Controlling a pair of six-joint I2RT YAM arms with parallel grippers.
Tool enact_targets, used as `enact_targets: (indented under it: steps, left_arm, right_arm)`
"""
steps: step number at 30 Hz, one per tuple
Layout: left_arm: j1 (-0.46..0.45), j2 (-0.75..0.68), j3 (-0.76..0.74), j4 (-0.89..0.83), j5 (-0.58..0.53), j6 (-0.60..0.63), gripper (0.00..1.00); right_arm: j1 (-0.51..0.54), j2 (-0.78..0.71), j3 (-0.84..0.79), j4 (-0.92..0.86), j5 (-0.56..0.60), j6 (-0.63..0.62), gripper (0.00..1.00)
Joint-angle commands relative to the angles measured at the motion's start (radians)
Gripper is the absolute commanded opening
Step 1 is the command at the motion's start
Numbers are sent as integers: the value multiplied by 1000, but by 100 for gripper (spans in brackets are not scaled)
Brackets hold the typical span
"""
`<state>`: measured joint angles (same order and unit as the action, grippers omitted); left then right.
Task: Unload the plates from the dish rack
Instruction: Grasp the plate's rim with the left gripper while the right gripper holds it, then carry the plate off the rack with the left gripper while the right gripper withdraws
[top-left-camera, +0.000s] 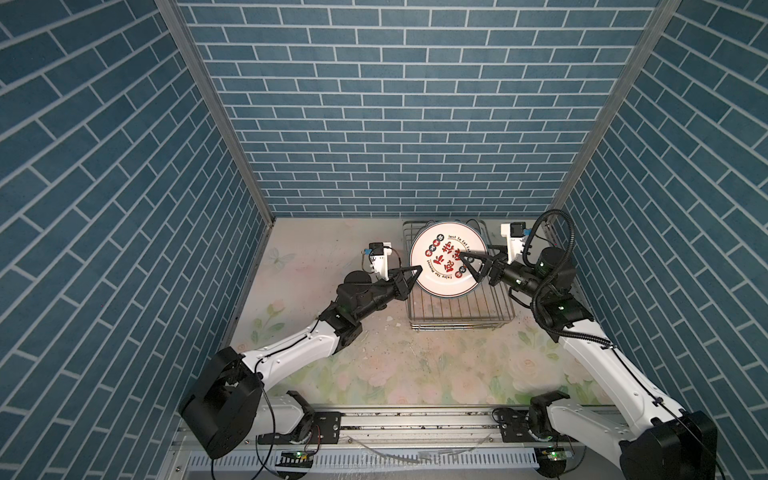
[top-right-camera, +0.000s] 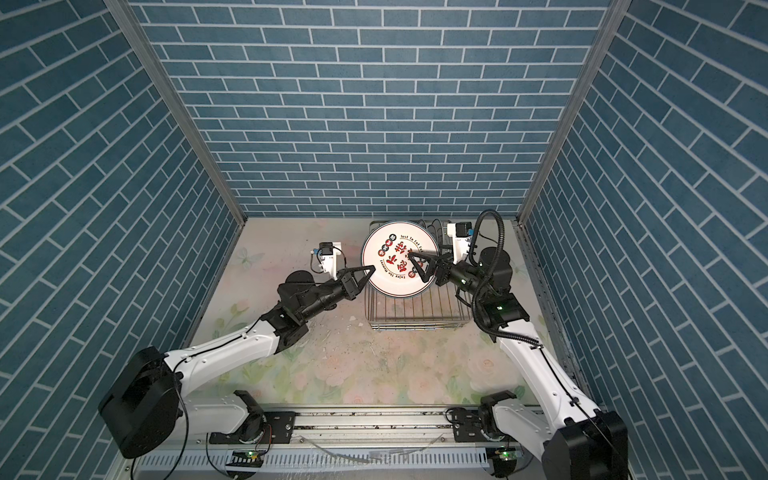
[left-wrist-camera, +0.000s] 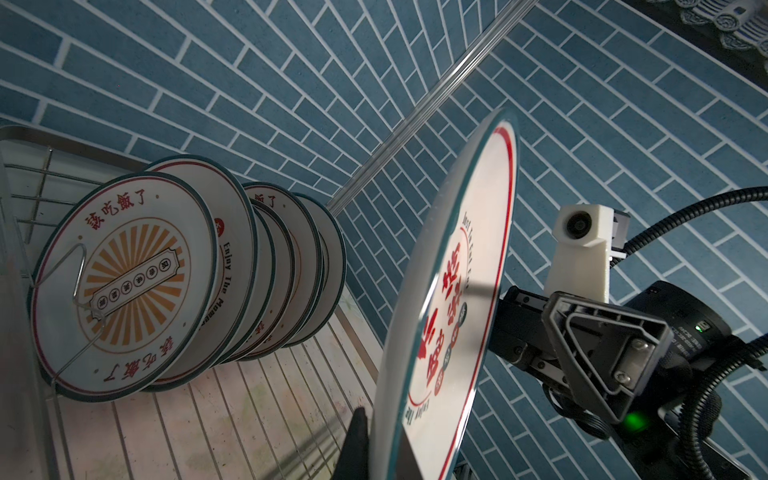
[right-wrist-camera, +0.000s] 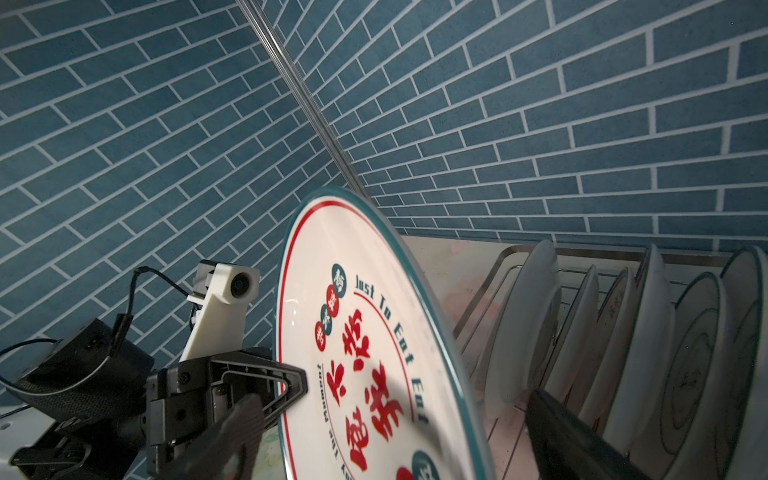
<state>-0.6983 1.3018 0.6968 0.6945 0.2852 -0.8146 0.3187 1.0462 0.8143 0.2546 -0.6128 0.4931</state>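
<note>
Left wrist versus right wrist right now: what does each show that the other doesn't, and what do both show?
Left wrist only: the printed fronts of the racked plates, with the sunburst plate foremost. Right wrist only: their undersides, and the left gripper seen from outside, shut on the held plate at its rim. Both: the held plate with red characters, the dish rack and the blue brick wall.

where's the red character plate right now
Right of centre in both top views, the red-character plate hangs over the dish rack, left gripper pinching its left rim.
</note>
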Motion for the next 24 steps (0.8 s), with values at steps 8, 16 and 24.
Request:
enact_targets:
  steps: [8,16,24]
  left_arm:
    - [52,-98,11,-125,-116,74,0]
    - [118,-265,-39,-233,-174,92,0]
    - [265,-408,-91,-353,-219,54,0]
  right_arm:
    - [5,-38,10,18,78,2,99]
    - [110,-36,47,-56,221,-136,99]
    - [231,18,106,-98,279,-246,99]
